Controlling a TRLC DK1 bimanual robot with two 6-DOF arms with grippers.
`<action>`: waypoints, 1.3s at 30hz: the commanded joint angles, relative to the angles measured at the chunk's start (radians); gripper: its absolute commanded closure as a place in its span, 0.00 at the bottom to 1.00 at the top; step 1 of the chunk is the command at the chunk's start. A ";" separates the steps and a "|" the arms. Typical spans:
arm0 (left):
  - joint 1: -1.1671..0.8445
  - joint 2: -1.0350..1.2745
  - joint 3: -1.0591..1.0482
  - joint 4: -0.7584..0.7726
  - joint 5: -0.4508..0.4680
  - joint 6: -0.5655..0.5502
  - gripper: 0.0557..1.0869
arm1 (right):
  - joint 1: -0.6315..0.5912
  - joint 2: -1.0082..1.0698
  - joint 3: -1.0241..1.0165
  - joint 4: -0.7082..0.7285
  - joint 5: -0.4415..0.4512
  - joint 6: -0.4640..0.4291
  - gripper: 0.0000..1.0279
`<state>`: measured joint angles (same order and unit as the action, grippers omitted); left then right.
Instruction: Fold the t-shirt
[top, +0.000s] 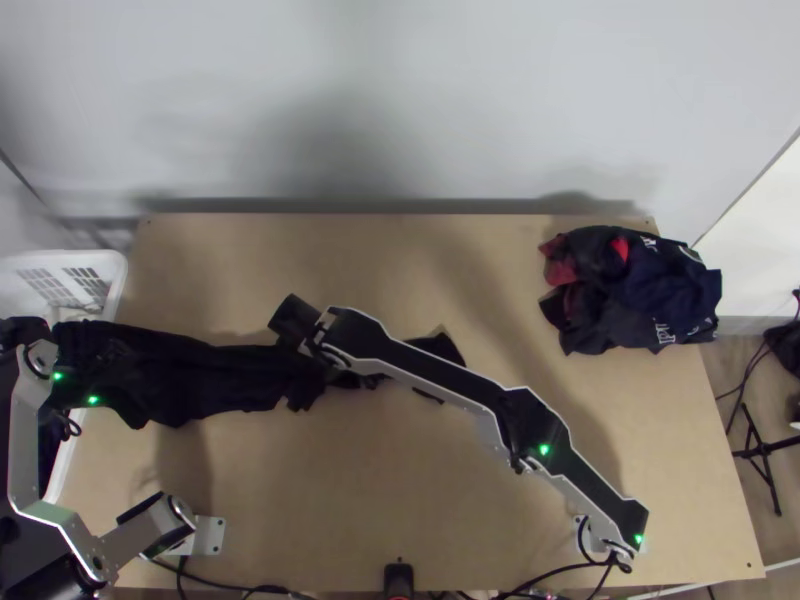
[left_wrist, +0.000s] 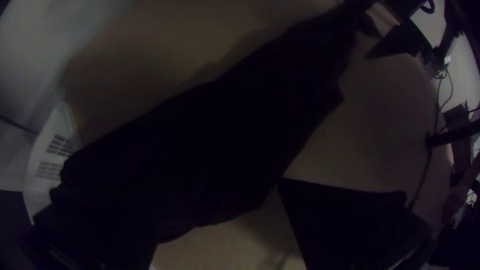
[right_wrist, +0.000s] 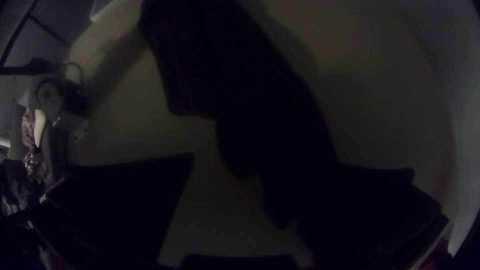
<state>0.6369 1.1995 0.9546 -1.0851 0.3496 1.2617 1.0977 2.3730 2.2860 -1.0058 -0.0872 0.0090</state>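
My left gripper and right gripper, run from my remote station, stand with jaws parted above a dark t-shirt, bunched lengthwise across the wooden table from the white basket past mid-table.

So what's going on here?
Two robot arms are at a dark garment, presumably the t-shirt, which lies in a long, bunched strip, not neatly folded. The left gripper is open over its end near the white basket; the right gripper, also open, is near its middle.
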 joint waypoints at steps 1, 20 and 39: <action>0.003 0.002 -0.002 0.001 0.000 0.007 0.06 | 0.002 0.029 -0.008 0.004 -0.008 -0.030 0.41; -0.019 -0.005 -0.071 0.004 0.002 0.005 0.28 | -0.052 0.052 -0.037 0.162 -0.006 -0.058 0.97; -0.194 0.018 -0.211 0.160 0.020 -0.053 0.07 | -0.065 -0.164 -0.206 0.161 -0.008 -0.044 0.97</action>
<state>0.5289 1.2003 0.8055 -1.0088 0.3698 1.2476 1.0248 2.2581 2.1246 -0.8455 -0.0952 -0.0383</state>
